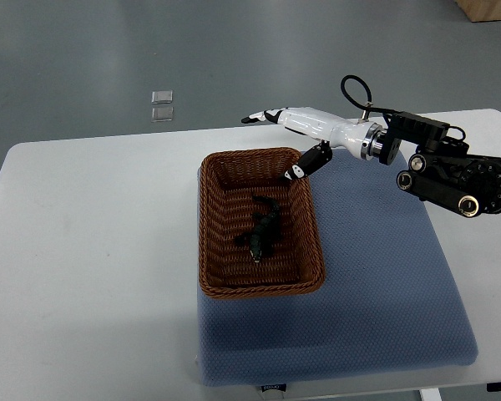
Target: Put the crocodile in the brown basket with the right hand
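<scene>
A dark green toy crocodile (pixel 261 230) lies inside the brown wicker basket (pixel 213 219), near its middle. My right hand (pixel 294 132) hovers over the basket's far right corner, white with black fingertips. Its fingers are stretched out and hold nothing; the thumb (pixel 307 162) hangs down toward the basket rim. The right arm (pixel 451 171) reaches in from the right edge. No left arm shows.
The basket stands on the left part of a blue-grey mat (pixel 384 284) on a white table (pixel 83 276). Two small clear squares (pixel 161 105) lie on the floor beyond the table's far edge.
</scene>
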Robot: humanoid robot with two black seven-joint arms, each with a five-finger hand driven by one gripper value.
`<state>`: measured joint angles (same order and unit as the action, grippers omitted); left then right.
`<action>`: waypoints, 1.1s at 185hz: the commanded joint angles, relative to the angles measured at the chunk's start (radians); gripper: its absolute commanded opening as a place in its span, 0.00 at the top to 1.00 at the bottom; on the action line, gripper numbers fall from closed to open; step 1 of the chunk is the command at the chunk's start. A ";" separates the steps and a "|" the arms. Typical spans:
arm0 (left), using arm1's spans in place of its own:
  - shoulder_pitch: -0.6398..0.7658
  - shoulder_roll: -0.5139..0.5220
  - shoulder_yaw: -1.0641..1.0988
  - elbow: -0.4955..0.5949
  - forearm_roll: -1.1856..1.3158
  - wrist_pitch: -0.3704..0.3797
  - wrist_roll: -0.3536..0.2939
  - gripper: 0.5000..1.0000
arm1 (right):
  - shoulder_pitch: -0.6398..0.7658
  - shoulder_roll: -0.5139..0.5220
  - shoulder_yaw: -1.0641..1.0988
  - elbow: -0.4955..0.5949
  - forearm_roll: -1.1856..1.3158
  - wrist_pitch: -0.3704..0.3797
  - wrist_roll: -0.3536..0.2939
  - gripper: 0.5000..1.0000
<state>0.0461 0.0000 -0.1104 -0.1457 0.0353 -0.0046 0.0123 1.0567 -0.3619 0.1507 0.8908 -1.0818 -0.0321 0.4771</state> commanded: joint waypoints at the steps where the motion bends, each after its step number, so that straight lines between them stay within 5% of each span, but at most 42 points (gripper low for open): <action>1: 0.000 0.000 0.000 0.000 0.000 0.000 0.000 0.00 | -0.023 -0.025 0.013 -0.010 0.246 0.089 -0.002 0.18; 66: 0.000 0.000 0.000 0.000 0.000 0.000 0.000 0.00 | -0.093 -0.038 0.010 -0.199 0.899 0.411 -0.009 0.18; 85: 0.000 0.000 0.000 0.000 0.000 0.000 0.000 0.00 | -0.141 -0.045 0.012 -0.234 1.094 0.494 -0.074 0.18; 148: 0.000 0.000 0.000 0.000 0.000 0.000 0.000 0.00 | -0.155 -0.040 0.012 -0.340 1.461 0.538 -0.288 0.18; 204: 0.000 0.000 0.000 0.000 0.000 0.000 0.000 0.00 | -0.195 -0.029 0.012 -0.340 1.516 0.557 -0.293 0.16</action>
<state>0.0460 0.0000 -0.1104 -0.1457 0.0353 -0.0046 0.0123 0.8758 -0.3950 0.1616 0.5506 0.4302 0.5103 0.1775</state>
